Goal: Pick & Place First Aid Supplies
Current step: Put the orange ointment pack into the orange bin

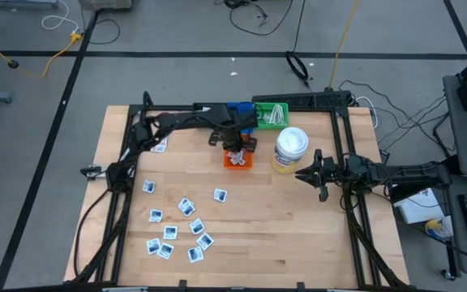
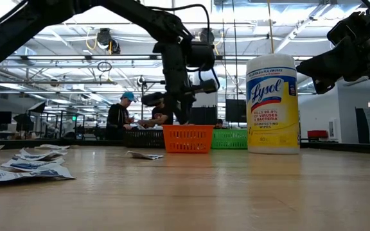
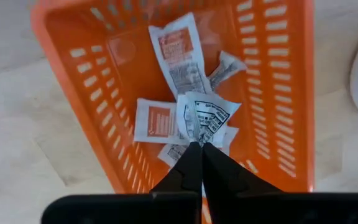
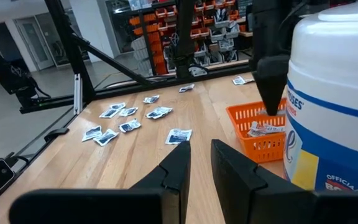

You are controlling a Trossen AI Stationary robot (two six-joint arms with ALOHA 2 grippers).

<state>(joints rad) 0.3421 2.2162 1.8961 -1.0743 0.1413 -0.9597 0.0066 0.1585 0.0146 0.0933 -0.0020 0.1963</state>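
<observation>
The left gripper (image 3: 201, 144) hangs over the orange basket (image 3: 98, 93). Its two dark fingers (image 3: 185, 171) are pressed together, and they pinch the edge of a white packet with black print (image 3: 205, 117). That packet sticks out just past the fingertips, a bit bent, above the basket's floor. Under and around it lie more packets. A white packet with an orange label (image 3: 155, 121) lies flat just beside the fingertips. A longer packet with an orange label (image 3: 180, 53) lies farther out from the fingers, near the far wall of the basket. A thin pale wrapped strip (image 3: 227, 67) leans beside it.

From above, the left gripper (image 1: 235, 144) sits right over the orange basket (image 1: 237, 160) in the middle of the wooden worktop (image 1: 298, 235). Many loose packets (image 1: 186, 207) still lie scattered on the worktop, well apart from those fingers.

The right gripper (image 1: 302, 173) waits just beside the Lysol wipes tub (image 1: 289, 151). Its fingers (image 4: 173, 171) are a little apart and hold nothing. The nearest loose packet (image 4: 179, 135) lies on the worktop out in front of them.
</observation>
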